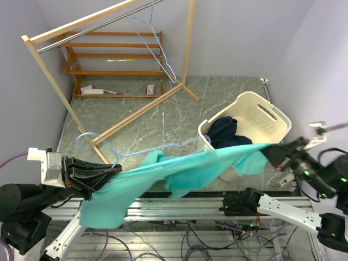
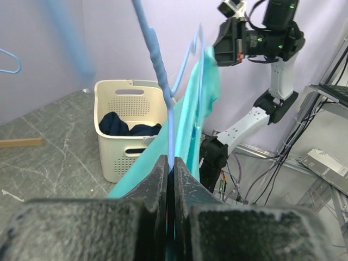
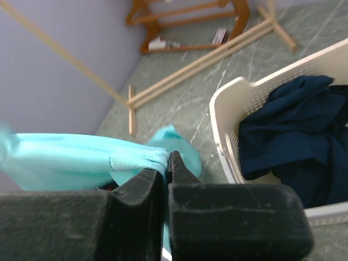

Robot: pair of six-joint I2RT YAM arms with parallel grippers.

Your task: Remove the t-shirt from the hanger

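Observation:
A teal t-shirt (image 1: 163, 176) hangs stretched between my two grippers above the near edge. A light blue wire hanger (image 1: 109, 149) runs through it, its hook end sticking out at the left. My left gripper (image 1: 111, 173) is shut on the hanger wire (image 2: 163, 81), with the shirt (image 2: 198, 103) draped beside it. My right gripper (image 1: 269, 152) is shut on a bunched edge of the shirt (image 3: 109, 157), pulling it taut to the right.
A white laundry basket (image 1: 255, 117) holding dark blue clothes (image 1: 225, 133) stands on the floor behind the shirt. A wooden clothes rack (image 1: 109, 22) with a metal rail carries another blue hanger (image 1: 155, 46). A wooden shelf (image 1: 114, 65) stands at the back.

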